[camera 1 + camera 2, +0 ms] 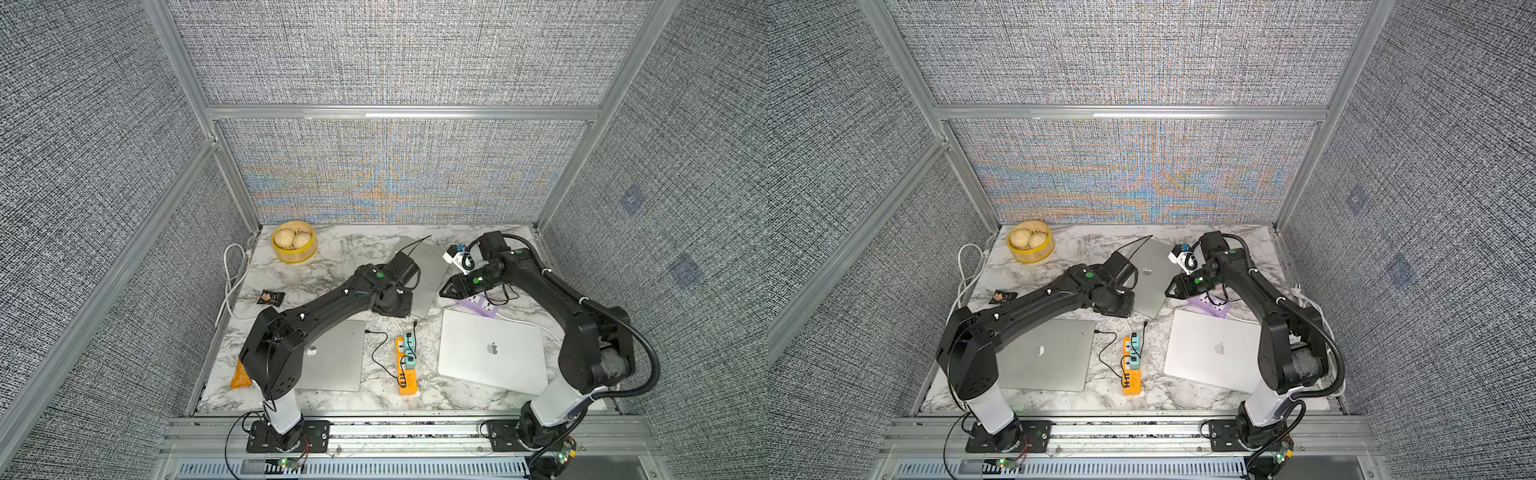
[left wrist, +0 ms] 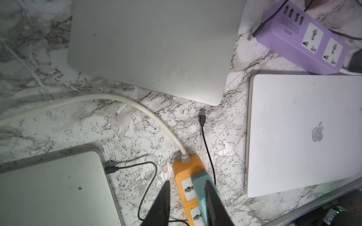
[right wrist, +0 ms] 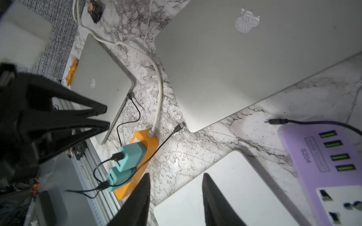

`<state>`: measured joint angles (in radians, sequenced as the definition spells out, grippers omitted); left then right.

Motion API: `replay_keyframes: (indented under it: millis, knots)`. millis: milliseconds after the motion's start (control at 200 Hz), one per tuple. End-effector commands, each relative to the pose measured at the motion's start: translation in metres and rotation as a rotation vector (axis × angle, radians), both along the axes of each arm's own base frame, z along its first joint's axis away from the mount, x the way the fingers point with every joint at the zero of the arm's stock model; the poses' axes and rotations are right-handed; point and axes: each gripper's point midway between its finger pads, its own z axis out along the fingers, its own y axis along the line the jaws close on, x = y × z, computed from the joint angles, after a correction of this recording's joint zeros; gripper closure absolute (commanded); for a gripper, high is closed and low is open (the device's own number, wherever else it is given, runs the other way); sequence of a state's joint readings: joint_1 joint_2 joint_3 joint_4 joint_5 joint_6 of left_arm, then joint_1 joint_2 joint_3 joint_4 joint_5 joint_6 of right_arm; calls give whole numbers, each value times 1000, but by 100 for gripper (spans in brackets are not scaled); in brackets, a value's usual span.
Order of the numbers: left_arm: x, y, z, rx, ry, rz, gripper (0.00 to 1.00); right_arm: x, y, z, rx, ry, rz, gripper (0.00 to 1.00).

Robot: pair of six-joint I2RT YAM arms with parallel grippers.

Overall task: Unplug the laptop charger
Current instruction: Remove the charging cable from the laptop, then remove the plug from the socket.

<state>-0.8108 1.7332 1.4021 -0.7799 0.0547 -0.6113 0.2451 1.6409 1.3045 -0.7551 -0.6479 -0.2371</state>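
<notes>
Top views both show us the marble table (image 1: 324,266) with three shut laptops. The white right laptop (image 1: 490,353) lies by the right arm's base, the left laptop (image 1: 336,357) lies partly under the left arm, and the rear laptop (image 1: 430,286) lies at a slant between the grippers. The orange strip (image 1: 406,382) lies between the near pair, and the purple strip (image 3: 313,156) is just behind the right laptop.

The right gripper (image 3: 176,177) hangs over the marble between the rear laptop and the purple strip, fingers moderately apart and holding nothing. The left gripper (image 2: 187,183) hovers by the rear laptop's near edge. Its gap is narrow and we see nothing in it.

Two teal chargers (image 3: 130,154) stand plugged into the orange strip, side by side. From them a black cable (image 2: 152,176) curls across the marble to a plug (image 2: 111,169) seated in the left laptop's side. A second cable's loose end (image 2: 202,117) lies on the marble just off the rear laptop's corner. Another free plug (image 3: 276,121) lies beside the purple strip's USB end.
</notes>
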Motion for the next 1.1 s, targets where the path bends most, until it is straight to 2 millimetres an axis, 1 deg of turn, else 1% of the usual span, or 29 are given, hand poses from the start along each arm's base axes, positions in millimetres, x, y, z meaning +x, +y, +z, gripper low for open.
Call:
replay_keyframes:
  millis: [0,95,200,385,490,600,685,770,866,906,1096]
  knots:
    - [-5,-6,-2,-98,38,27,70,-12,8,10,21,-175,197,53]
    - [-14,-4,-11,-120,75,34,69,-29,13,9,25,-248,320,50]
    - [-22,-3,-20,-158,117,41,70,-48,23,3,28,-318,443,50]
    - [-33,5,-32,-214,169,70,70,-66,40,-13,-35,-459,595,50]
    - [-38,3,-35,-286,204,85,70,-69,44,-15,-50,-519,635,50]
    - [-43,6,-44,-326,242,112,71,-71,48,-20,-57,-529,677,50]
    - [-47,3,-49,-354,270,115,71,-74,53,-22,-58,-535,709,50]
    - [-48,2,-53,-367,282,126,72,-77,58,-29,-76,-538,742,50]
    - [-49,1,-57,-374,291,130,73,-79,64,-35,-84,-537,768,46]
    - [-49,0,-58,-379,296,133,76,-80,67,-37,-79,-537,773,45]
    - [-50,0,-61,-384,304,141,80,-86,79,-47,-78,-529,821,45]
